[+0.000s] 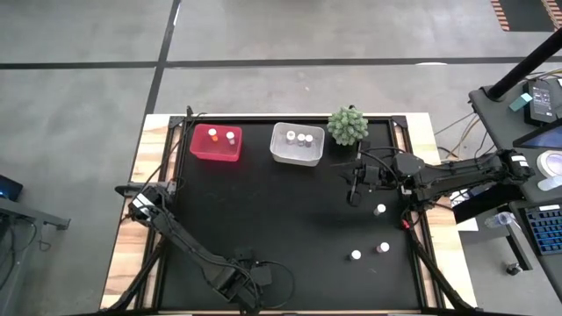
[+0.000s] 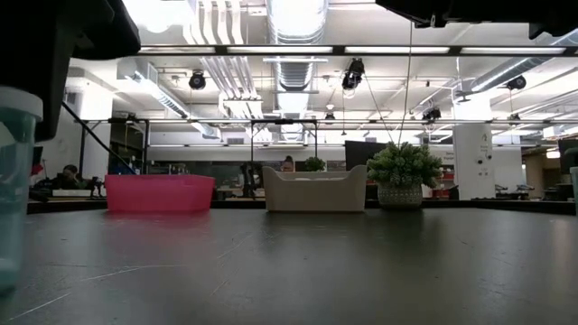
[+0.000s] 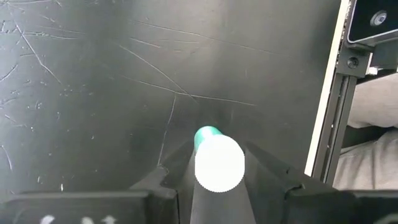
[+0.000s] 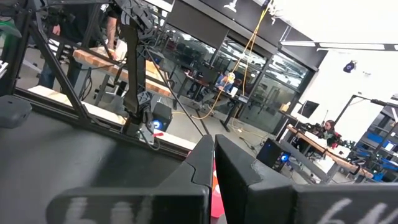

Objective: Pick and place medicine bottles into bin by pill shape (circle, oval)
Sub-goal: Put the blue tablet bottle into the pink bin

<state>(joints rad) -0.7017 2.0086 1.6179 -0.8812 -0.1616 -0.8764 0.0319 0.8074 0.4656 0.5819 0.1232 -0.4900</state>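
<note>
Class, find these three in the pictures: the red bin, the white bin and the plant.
red bin (image 1: 200, 154): high view, on its near rim.
white bin (image 2: 314, 194): low view, on its front wall.
plant (image 1: 348, 125): high view, on the middle of its green leaves.

Left arm: dark, jointed, reaches from left edge of surface diagonally toward near edge, folded low. Left gripper (image 3: 217, 186) at near edge, jaws clamped on small teal-bodied bottle with round white cap (image 3: 218, 163), bottle upright between fingers. Right arm: dark, stretches in from right side, roughly level, wrist near centre-right. Right gripper (image 1: 355, 189) raised above surface; in right wrist view fingers nearly meet, narrow gap only.
</note>
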